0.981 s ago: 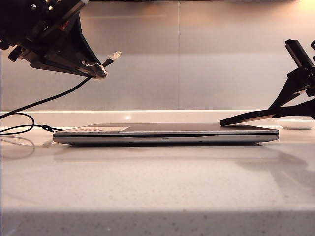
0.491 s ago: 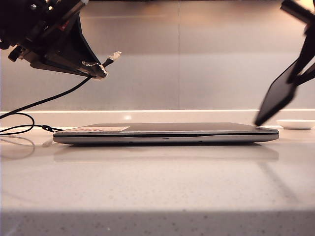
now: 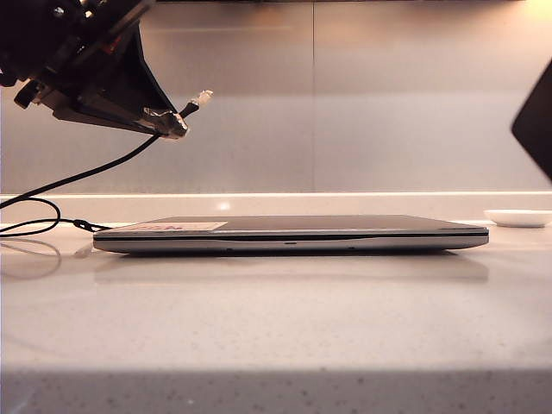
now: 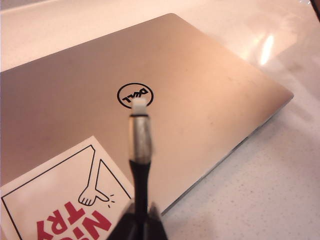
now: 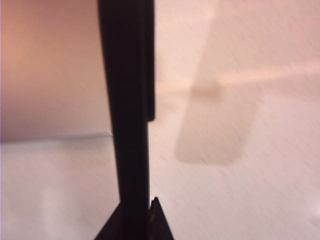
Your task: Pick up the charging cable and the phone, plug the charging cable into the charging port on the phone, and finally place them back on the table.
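Observation:
High at the left of the exterior view, my left gripper (image 3: 175,129) is shut on the charging cable (image 3: 86,177). Its silvery-white plug (image 3: 201,97) sticks out past the fingertips, and the cord sags down to the table (image 3: 276,319). In the left wrist view the gripper (image 4: 141,222) pinches the black cord (image 4: 140,180), with the plug (image 4: 139,106) hanging over the laptop lid. My right gripper (image 5: 137,220) is shut on the phone (image 5: 127,100), seen edge-on and upright. In the exterior view only a dark corner of the phone (image 3: 536,125) shows at the right edge.
A closed silver-grey laptop (image 3: 293,233) lies flat across the middle of the table, with a red-lettered sticker (image 4: 55,200) on its lid. A small white dish (image 3: 517,217) sits at the back right. The cable loops on the table at the far left (image 3: 34,216).
The right gripper has lifted the phone off the laptop's right end, swung it upright and carried it up toward the right edge. The left gripper and cable have stayed still.

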You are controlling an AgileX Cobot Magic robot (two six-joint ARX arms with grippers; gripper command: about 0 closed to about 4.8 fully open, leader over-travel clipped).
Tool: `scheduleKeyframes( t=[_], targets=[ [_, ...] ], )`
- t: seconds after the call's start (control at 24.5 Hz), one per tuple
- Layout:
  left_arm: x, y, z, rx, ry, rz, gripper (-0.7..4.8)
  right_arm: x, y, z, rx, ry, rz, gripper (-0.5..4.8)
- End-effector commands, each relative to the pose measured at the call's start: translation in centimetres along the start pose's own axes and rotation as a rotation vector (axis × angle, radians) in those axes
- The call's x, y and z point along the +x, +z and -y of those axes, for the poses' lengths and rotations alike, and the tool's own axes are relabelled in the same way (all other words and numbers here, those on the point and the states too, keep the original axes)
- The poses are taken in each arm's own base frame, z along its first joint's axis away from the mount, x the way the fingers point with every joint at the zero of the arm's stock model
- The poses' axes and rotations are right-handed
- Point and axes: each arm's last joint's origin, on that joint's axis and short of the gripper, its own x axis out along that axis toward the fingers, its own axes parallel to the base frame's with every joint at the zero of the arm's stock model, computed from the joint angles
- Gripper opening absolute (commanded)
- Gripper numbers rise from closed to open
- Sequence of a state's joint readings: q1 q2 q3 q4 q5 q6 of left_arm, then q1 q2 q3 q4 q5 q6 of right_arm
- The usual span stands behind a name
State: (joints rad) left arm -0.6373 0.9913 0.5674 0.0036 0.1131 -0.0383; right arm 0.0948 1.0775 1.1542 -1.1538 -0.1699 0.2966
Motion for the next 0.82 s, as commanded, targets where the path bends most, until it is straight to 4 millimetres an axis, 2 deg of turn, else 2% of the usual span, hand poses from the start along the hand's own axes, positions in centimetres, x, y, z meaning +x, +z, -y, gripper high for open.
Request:
scheduleKeyframes(
  t=[0.04,0.12,0.29,0.45,0.65,0.82],
  targets=[
    [-0.1,0.2,0.1,0.007,-0.006,0.016,-0.07,-0.1,-0.6,-0.2,-0.063,-0.088,-0.062,-0.03],
    [-0.1,0.2,0.1,0.007,-0.006,0.016,-0.07,0.5,-1.0,-0.8,-0.119,-0.171,-0.104,-0.03],
    [-0.1,0.2,0.1,0.007,-0.006,0.016,-0.07,2.4,-1.1,-2.7,-0.217,-0.175,-0.189,-0.03],
    [-0.1,0.2,0.1,0.007,-0.006,0.016,-0.07,4.2,-1.0,-3.2,-0.239,-0.202,-0.287,-0.03],
    [-0.1,0.2,0.1,0.007,-0.006,0.016,-0.07,5.1,-0.7,-3.3,-0.237,-0.211,-0.312,0.00],
    [-0.1,0.2,0.1,0.007,-0.006,0.016,-0.07,5.1,-0.6,-3.4,-0.238,-0.206,-0.299,0.98]
  ],
)
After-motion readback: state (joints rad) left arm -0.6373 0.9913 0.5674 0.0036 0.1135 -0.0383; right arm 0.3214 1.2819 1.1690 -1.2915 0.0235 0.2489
